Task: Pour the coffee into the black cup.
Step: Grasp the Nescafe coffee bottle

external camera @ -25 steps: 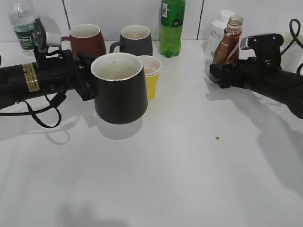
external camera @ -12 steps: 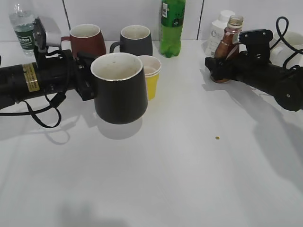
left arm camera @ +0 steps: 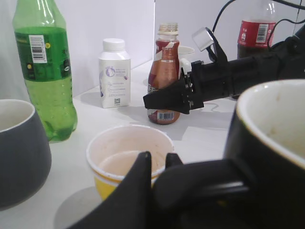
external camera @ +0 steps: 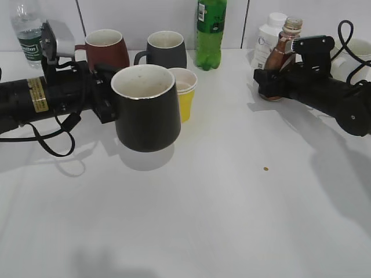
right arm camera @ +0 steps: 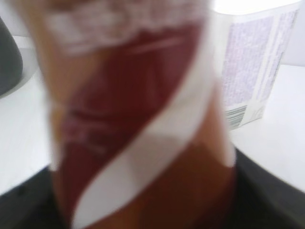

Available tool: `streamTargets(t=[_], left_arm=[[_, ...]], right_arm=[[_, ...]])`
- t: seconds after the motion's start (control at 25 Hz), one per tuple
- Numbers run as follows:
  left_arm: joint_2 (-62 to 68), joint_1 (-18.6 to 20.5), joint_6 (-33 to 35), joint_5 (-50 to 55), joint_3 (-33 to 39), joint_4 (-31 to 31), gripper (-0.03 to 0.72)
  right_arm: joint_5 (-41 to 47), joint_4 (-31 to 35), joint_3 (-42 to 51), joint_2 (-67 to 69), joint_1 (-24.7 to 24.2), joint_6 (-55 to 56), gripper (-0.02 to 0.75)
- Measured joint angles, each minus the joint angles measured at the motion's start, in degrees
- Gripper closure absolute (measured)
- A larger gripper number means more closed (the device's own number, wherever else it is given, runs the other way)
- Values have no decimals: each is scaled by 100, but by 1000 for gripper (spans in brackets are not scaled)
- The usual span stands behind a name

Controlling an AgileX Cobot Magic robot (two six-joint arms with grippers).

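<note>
The black cup [external camera: 148,110] with a pale inside hangs a little above the table, left of centre. My left gripper [external camera: 107,95] is shut on its handle; the left wrist view shows the cup [left arm camera: 276,157] and the jaws [left arm camera: 157,162] on the handle. The brown coffee bottle [external camera: 284,43], open at the top, stands at the back right, slightly tilted. My right gripper [external camera: 268,87] is shut round its lower part. The left wrist view shows bottle [left arm camera: 164,71] and gripper [left arm camera: 167,100]. The bottle [right arm camera: 133,119] fills the right wrist view, blurred.
A yellow paper cup [external camera: 184,92] stands just behind the black cup. A red mug [external camera: 107,49], grey mug [external camera: 167,49], green bottle [external camera: 210,32], white bottle [external camera: 266,37] and water bottle [external camera: 26,32] line the back. A small crumb [external camera: 266,169] lies on the table.
My right arm has moved in on the coffee bottle and closed round it; the bottle now leans slightly to the right. The left arm and black cup have not moved.
</note>
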Motion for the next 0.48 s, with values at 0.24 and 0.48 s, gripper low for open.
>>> streamTargets(t=[0.24,0.48], left_arm=[[0,0,0,0,0,1,632],[0,0,-5,0,0,204,632]], right_arm=[[-30,5,0,0,0,130,206],[-88,-179,268,-218,0,524,206]])
